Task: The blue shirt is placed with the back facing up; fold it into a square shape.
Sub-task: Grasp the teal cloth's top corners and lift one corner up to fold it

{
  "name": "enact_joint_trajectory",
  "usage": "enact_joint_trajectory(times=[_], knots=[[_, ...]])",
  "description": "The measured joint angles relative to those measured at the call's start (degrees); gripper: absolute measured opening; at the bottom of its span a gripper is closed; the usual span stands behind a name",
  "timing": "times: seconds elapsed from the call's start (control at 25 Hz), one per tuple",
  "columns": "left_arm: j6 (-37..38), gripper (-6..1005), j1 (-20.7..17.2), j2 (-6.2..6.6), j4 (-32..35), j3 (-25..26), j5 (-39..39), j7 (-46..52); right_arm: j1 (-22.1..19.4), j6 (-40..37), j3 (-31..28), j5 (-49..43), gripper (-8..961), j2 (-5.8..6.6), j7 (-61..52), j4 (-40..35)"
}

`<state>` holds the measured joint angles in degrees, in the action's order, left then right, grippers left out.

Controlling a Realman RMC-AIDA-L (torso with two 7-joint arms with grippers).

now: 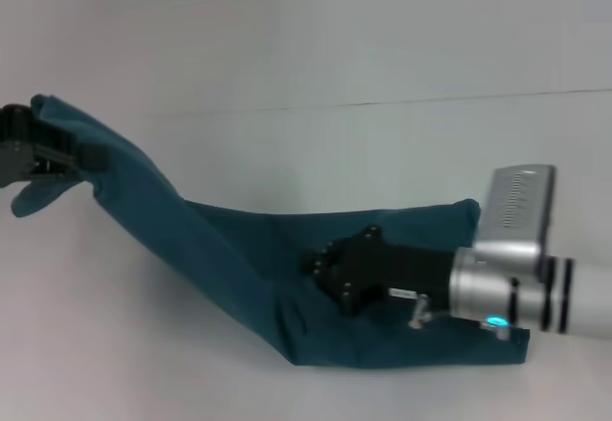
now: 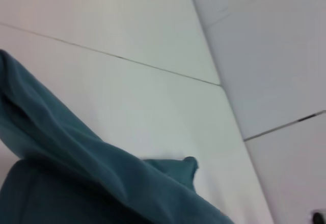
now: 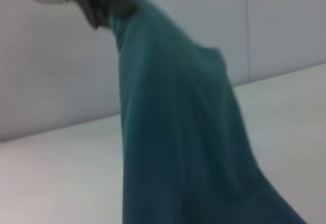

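Observation:
The blue shirt (image 1: 239,268) lies partly on the white table (image 1: 335,153), bunched into a long band. One end is raised off the table at the far left, where my left gripper (image 1: 55,158) is shut on it. From there the cloth slopes down to the flat part near the front edge. My right gripper (image 1: 330,268) moves above that flat part, wrist pointing right. In the right wrist view the shirt (image 3: 173,132) rises as a taut strip up to the left gripper (image 3: 97,0). The left wrist view shows only folds of the shirt (image 2: 76,173) over the table.
A thin seam (image 1: 430,100) runs across the table's far side. Table seams (image 2: 127,58) also show in the left wrist view. The shirt's lower edge lies close to the table's front edge.

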<state>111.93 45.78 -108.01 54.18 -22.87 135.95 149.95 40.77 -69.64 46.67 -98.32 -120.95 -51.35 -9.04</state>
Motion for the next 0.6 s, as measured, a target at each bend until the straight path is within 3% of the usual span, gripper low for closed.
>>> enact_joint_trajectory(times=[0.44,0.6], knots=[[1.5,101,0.6,0.33,-0.3,-0.5,-1.2,-0.3,12.4,10.1,0.0,-1.2,-1,-0.61,5.1,11.9],[1.4,101,0.6,0.36,-0.3,-0.5,-1.3,-0.2,14.9,12.1,-0.2,-3.3,-1,-0.69,5.1,14.5]])
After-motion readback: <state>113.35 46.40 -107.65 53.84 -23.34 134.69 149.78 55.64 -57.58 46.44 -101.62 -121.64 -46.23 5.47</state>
